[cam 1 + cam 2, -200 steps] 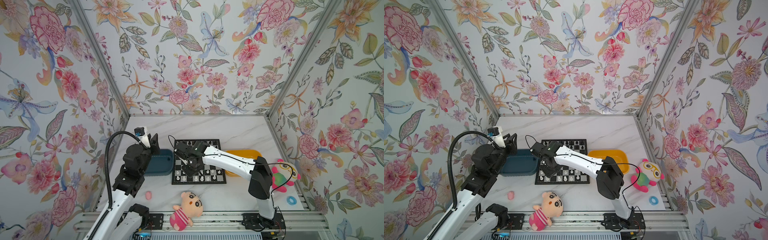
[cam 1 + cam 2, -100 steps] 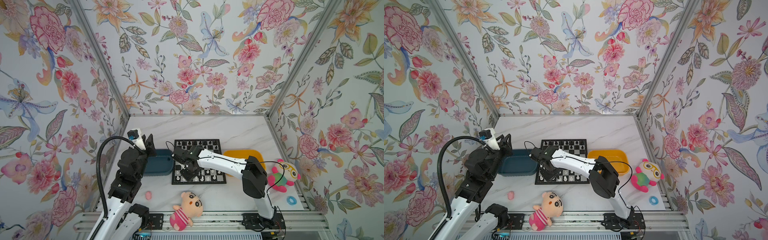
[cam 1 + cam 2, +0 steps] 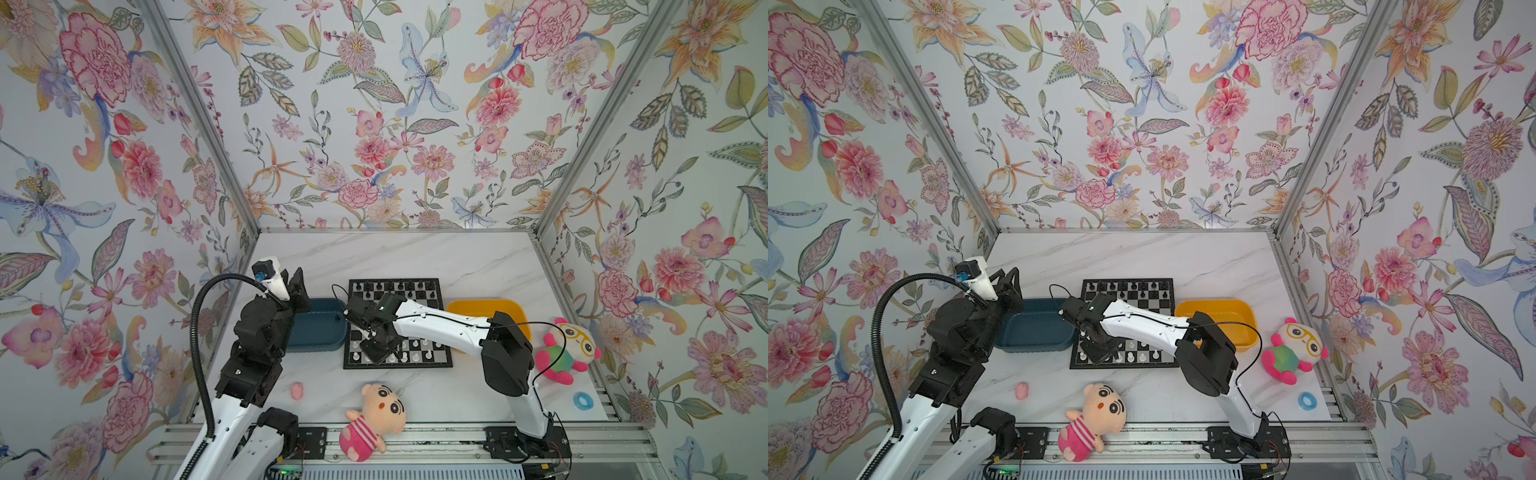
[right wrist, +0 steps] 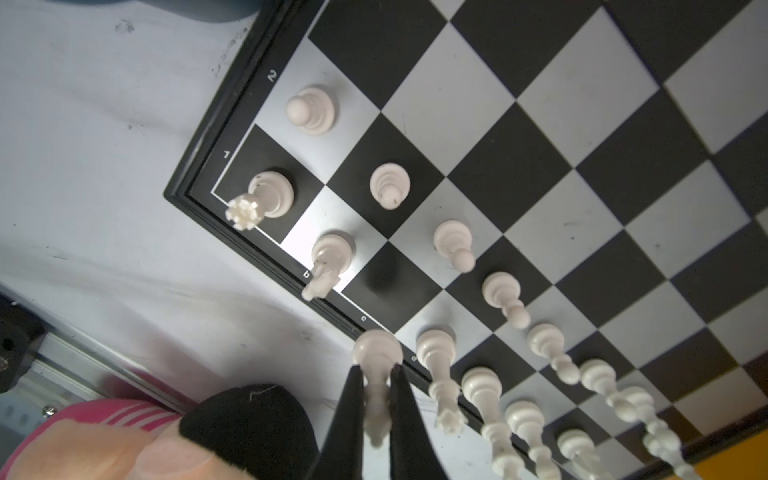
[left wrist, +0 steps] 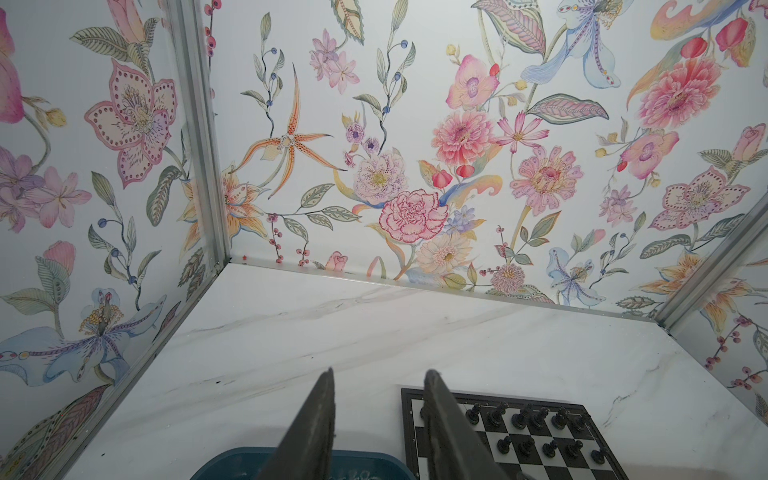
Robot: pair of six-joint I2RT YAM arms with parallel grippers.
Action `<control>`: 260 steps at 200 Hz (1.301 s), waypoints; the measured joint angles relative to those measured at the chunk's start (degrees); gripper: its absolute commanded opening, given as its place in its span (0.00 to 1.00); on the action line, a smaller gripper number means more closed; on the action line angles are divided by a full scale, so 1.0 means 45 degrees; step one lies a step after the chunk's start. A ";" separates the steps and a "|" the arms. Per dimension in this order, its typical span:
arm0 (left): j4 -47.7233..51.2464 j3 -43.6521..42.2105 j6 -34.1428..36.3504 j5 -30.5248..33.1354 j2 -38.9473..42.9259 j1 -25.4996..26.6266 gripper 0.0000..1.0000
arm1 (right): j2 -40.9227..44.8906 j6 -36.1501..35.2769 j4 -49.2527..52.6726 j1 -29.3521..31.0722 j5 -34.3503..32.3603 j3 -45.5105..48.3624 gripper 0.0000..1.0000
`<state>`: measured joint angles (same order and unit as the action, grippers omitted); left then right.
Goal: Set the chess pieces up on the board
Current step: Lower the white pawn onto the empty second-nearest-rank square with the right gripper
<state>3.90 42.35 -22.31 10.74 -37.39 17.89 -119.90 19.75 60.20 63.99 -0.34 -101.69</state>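
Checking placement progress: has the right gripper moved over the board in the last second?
Yes. The right gripper, shut on a white piece, has lowered toward the board.

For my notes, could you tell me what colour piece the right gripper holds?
White; the piece shows best in the right wrist view.

Floral wallpaper point(image 3: 374, 124) on three walls — white marbled tabletop point(image 3: 395, 253), grey metal corner posts point(image 3: 203, 124)

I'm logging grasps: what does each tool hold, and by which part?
The right tool pinches a small white plastic chess piece around its slim stem, above the base. The left tool holds nothing.
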 measured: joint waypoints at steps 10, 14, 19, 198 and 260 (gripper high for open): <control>-0.0010 -0.0019 0.0000 0.0000 0.0010 0.0000 0.37 | -0.0005 0.0000 -0.0073 -0.0015 0.0024 0.0087 0.00; -0.0010 -0.0029 0.0000 0.0000 0.0019 0.0000 0.37 | 0.0000 0.0000 -0.0102 -0.0019 0.0029 0.0121 0.00; -0.0010 -0.0053 0.0000 0.0000 0.0029 0.0000 0.37 | -0.0005 0.0005 -0.0112 -0.0024 0.0034 0.0151 0.00; -0.0015 -0.0330 0.0000 -0.0301 0.0238 0.0000 0.38 | -0.0044 0.0010 -0.0884 -0.0121 0.0233 0.0661 0.00; -0.0019 -0.0398 0.0005 -0.0301 0.0243 0.0000 0.38 | -0.0087 0.0015 -0.1025 -0.0238 0.0311 0.0733 0.00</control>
<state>3.81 40.56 -22.28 9.39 -36.29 17.89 -120.29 19.81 55.59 62.92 1.06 -98.39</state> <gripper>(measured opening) 0.378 0.106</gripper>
